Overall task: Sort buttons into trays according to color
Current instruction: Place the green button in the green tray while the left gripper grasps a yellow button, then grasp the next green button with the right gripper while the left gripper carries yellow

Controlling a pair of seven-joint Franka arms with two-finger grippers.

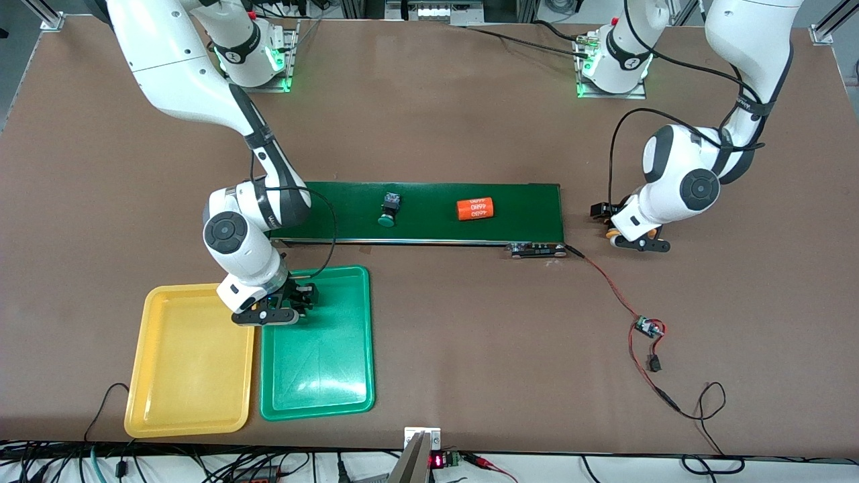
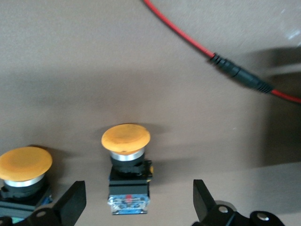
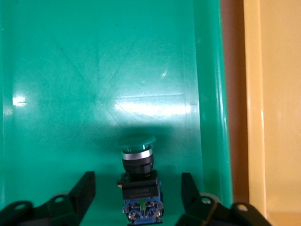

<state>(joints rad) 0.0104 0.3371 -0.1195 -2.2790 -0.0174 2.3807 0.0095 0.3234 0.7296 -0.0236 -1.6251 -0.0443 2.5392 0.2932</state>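
yellow tray (image 1: 191, 362) bare; green tray (image 1: 322, 362) mostly open below right gripper (image 1: 285, 310)

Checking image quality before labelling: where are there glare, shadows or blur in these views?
Right wrist view: white glare streaks on the green tray, with the green button shadowing it. Left wrist view: soft shadows by two yellow buttons, slightly blurred. Front view: evenly lit and sharp.

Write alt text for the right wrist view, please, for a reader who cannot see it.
A green button lies in the green tray, between the open fingers of the right gripper. The yellow tray lies beside the green one, with a strip of brown table between them.
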